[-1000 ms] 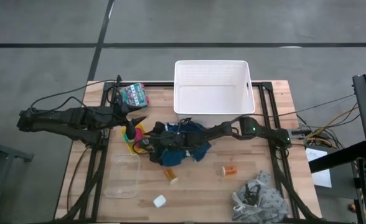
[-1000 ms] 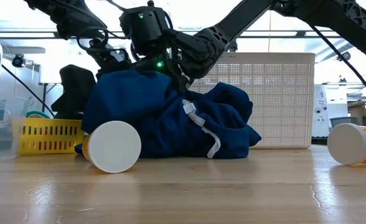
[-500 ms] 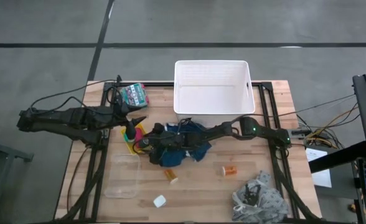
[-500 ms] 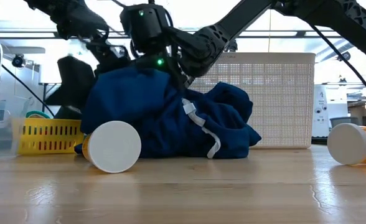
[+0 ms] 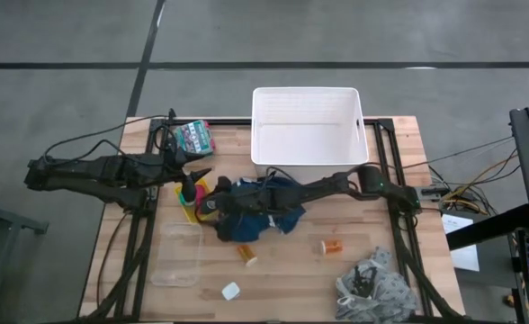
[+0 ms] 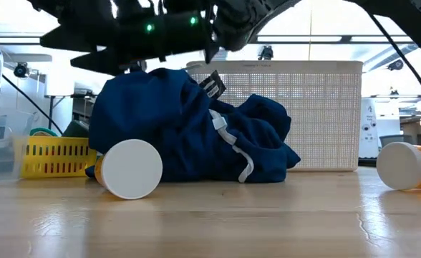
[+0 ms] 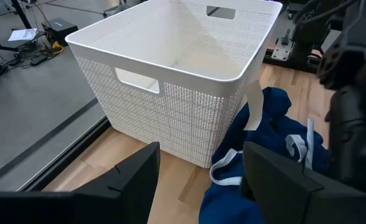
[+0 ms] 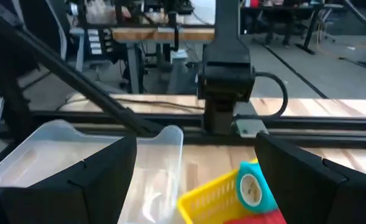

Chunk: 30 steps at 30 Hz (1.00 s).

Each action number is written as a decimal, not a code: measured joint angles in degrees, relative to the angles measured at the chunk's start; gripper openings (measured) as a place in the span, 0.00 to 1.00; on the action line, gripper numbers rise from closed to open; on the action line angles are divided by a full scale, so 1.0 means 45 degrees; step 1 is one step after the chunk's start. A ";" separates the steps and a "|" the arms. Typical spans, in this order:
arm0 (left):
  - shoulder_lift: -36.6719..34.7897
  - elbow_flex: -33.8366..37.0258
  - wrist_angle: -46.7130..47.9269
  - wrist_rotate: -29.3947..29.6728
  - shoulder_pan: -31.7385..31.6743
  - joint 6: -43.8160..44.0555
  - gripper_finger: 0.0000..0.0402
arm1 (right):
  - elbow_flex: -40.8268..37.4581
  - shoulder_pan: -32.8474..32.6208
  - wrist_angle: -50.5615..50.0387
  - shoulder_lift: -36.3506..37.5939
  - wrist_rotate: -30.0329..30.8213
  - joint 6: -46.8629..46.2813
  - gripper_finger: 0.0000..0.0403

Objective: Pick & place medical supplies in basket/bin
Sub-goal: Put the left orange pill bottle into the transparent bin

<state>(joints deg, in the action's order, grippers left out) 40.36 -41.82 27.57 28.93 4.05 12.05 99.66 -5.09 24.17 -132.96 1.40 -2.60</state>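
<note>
My right arm lifts off the crumpled dark blue fabric garment (image 5: 257, 213) at the worktop's middle.

My right gripper (image 5: 212, 205), low on the heap half a second ago, now rides above it with fingers spread and empty; the garment stays on the wood, just short of the large white slotted plastic tub (image 5: 306, 126) at the far edge. I judge the grasp missed, so I must try again. My left gripper (image 5: 192, 175), also spread, waits near the left edge.

Grey concrete floor (image 5: 67, 36) surrounds the wooden table (image 5: 291, 270).
</note>
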 joint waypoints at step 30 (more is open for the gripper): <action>0.0005 0.0053 0.0123 0.0000 0.0005 0.0000 0.59 | -1.1054 -0.1960 0.1935 0.8659 0.1819 0.0288 0.81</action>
<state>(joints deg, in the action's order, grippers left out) 40.38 -41.58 28.12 28.93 4.08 12.05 49.91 -13.91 32.88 -93.99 9.59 -1.30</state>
